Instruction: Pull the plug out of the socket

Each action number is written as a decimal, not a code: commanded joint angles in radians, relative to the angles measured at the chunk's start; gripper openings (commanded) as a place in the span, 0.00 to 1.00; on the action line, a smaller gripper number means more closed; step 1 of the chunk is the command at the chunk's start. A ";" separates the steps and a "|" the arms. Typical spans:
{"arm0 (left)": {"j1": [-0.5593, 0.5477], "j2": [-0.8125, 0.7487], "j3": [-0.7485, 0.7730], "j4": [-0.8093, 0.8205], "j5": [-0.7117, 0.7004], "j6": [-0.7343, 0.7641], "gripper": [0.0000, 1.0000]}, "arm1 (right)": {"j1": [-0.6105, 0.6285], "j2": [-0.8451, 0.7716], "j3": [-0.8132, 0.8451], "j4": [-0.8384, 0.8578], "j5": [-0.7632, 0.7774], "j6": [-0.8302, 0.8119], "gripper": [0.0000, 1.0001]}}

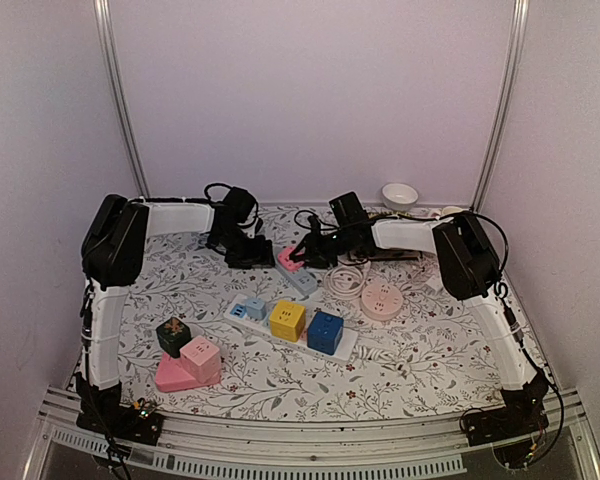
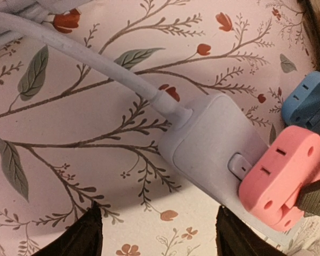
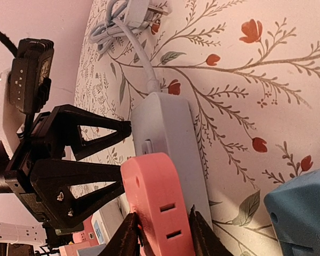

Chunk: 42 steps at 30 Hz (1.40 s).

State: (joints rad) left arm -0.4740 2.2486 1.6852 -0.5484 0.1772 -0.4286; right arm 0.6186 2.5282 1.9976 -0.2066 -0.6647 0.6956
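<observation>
A pink plug (image 3: 157, 197) sits plugged into the end of a pale grey socket strip (image 3: 168, 128); it also shows in the top view (image 1: 290, 258) and the left wrist view (image 2: 285, 178). My right gripper (image 3: 161, 234) is shut on the pink plug, one finger pressed against each of its sides. My left gripper (image 2: 157, 234) is open just beside the strip's (image 2: 213, 149) cable end, its right finger next to the strip's corner, holding nothing. The strip's grey cord (image 2: 80, 50) runs away across the floral cloth. Both grippers meet at the table's far middle (image 1: 280, 255).
A blue plug (image 3: 301, 213) lies right beside the pink one. Nearer the front are a white strip carrying blue, yellow and dark blue cubes (image 1: 290, 322), a round pink socket (image 1: 382, 298) with coiled cord, green and pink cubes (image 1: 185, 352), and a white bowl (image 1: 400, 194) at the back.
</observation>
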 commanded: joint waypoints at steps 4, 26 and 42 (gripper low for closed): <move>-0.011 -0.002 -0.030 -0.007 0.025 0.008 0.73 | 0.023 -0.038 0.013 0.050 -0.038 -0.022 0.27; 0.046 -0.139 -0.114 0.085 0.009 -0.030 0.78 | 0.015 -0.093 -0.162 0.127 -0.118 0.040 0.03; 0.039 -0.015 -0.067 0.085 0.065 -0.032 0.81 | 0.016 -0.136 -0.234 0.214 -0.163 0.103 0.03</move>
State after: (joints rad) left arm -0.4328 2.2009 1.6146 -0.4664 0.2222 -0.4603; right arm 0.6273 2.4283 1.7733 -0.0246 -0.7757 0.7620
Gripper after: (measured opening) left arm 0.810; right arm 0.142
